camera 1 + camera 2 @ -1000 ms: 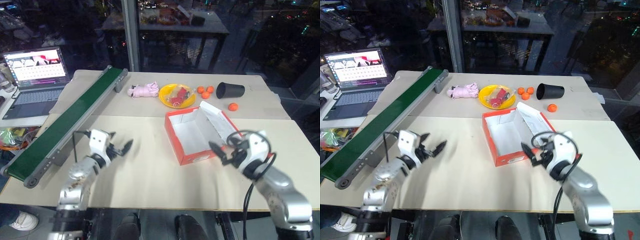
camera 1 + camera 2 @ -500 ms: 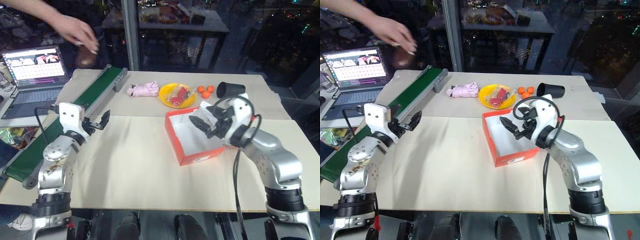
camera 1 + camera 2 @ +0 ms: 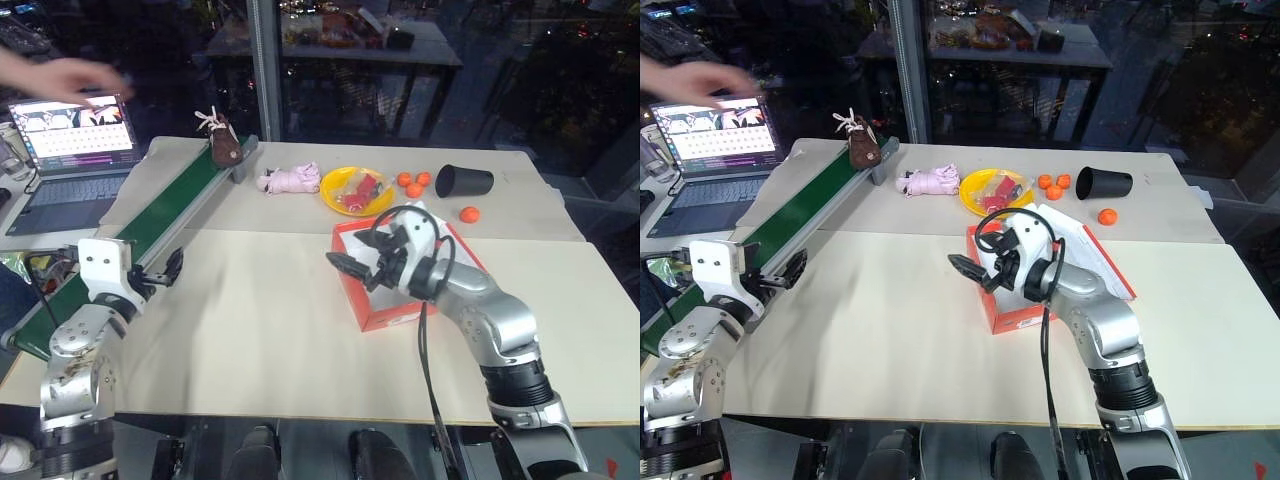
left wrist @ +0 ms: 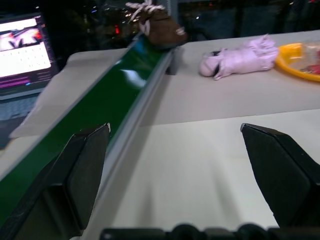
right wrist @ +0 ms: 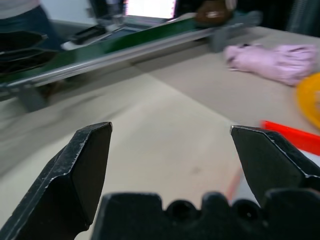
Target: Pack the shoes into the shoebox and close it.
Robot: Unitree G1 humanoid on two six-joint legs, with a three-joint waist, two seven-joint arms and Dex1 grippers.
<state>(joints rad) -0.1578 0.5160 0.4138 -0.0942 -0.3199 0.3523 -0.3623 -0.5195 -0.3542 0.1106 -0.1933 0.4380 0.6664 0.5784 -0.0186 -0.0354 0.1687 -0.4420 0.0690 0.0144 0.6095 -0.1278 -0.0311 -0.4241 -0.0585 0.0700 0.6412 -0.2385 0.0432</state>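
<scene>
- My left claw point(image 3: 168, 268) hovers with jaws spread wide and empty beside the green conveyor belt point(image 3: 150, 230), well above the desk point(image 3: 260, 330).
- My right claw point(image 3: 350, 268) is likewise wide open and empty, above the left side of the shoebox point(image 3: 385, 310).
- One dark brown shoe point(image 3: 224, 147) with white laces sits at the far end of the belt, well apart from both claws; I cannot spot a second shoe.
- The shoebox stands open near the desk's middle, lid laid back to the right; as far as I can see, no shoe is packed, so picking, packing and closing all appear to remain.
- A person's hand point(image 3: 62, 78) reaches above the laptop point(image 3: 70, 150).
- Bare desk between belt and box leaves broad room; the pink soft toy point(image 3: 288, 180) and yellow plate point(image 3: 335, 200) crowd only the far side.
</scene>
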